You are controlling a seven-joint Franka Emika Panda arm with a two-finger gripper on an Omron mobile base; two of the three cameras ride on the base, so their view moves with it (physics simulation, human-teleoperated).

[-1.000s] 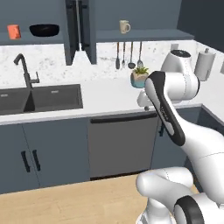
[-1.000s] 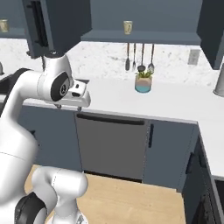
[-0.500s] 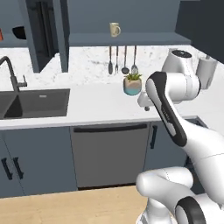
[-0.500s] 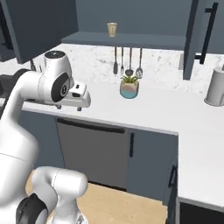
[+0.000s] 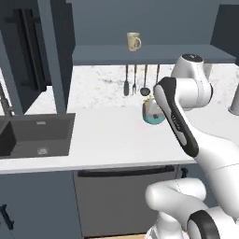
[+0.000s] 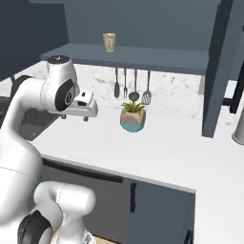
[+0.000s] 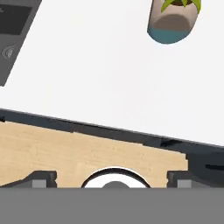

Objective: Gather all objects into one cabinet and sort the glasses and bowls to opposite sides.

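Jaws gape wide and empty above the wood floor in front of the white counter [image 6: 162,147], near a potted plant [image 6: 133,116], while one beige mug [image 5: 133,41] stands on the open shelf [image 5: 154,55] above.

Illumination is even and diffuse — no single lamp is evident. The flat white countertop [image 5: 107,135] renders bright and nearly uniform, without glare. The dark slate-blue open shelf [image 6: 143,58] casts no visible shadow band onto the speckled white marble backsplash [image 5: 102,86] beneath it. The upper recess behind the small beige patterned mug [image 5: 133,41] stays dim. The glossy white robot arm [image 6: 33,109] carries smooth shading and faint highlights. All frames look slightly soft, with blurred edges — the hand view is coarsest, and the round teal-and-tan plant pot [image 7: 171,24] there appears smeared.
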